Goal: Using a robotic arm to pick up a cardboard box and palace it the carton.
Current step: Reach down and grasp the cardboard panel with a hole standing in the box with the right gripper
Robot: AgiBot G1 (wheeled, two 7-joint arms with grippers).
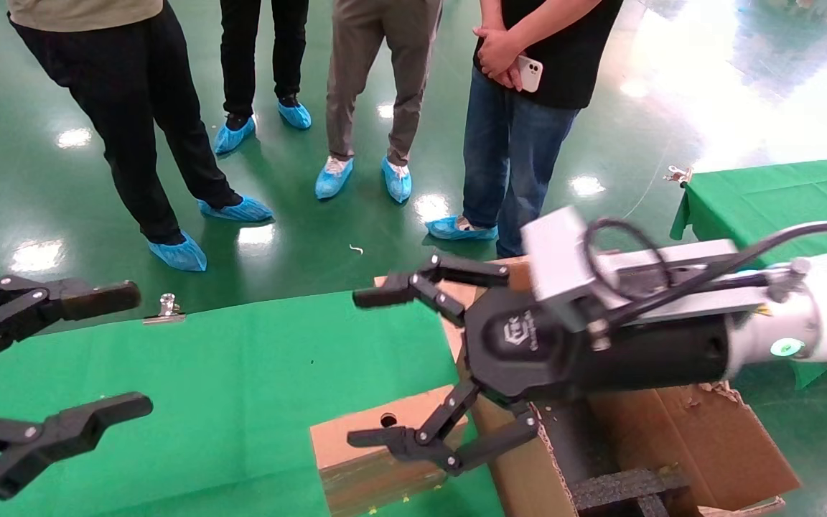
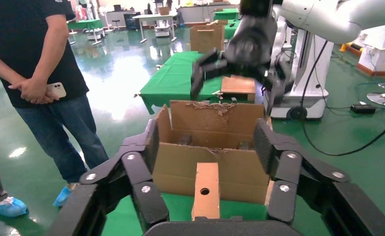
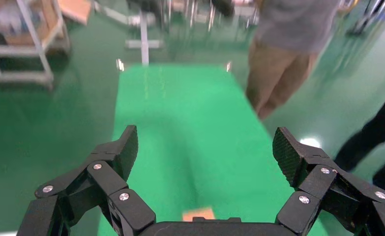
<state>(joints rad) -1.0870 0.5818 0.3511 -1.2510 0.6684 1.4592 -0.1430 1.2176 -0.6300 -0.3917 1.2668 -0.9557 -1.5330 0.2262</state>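
Two claws are seen spread wide and empty: the right claw [image 1: 374, 370] is held above the small oblong brown cardboard box [image 1: 377, 452], lying on the green-clothed desk [image 1: 227, 388] against the large ragged brown carton [image 1: 708, 445], presumably for a descent, while the left claw [image 1: 108, 352] is parked aside.

Matt brown cardboard box [image 1: 374, 449]; ragged corrugated carton [image 1: 701, 438]; glossy floor [image 1: 708, 86]

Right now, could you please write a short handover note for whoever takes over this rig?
Right gripper: open, empty, in the air above the cardboard box.
Left gripper: open, empty, parked over the green table.
The box lies on the table against the carton, round hole up.
Done: nothing gripped yet.
Left: lower, grip the box, lift it, place it in the carton.
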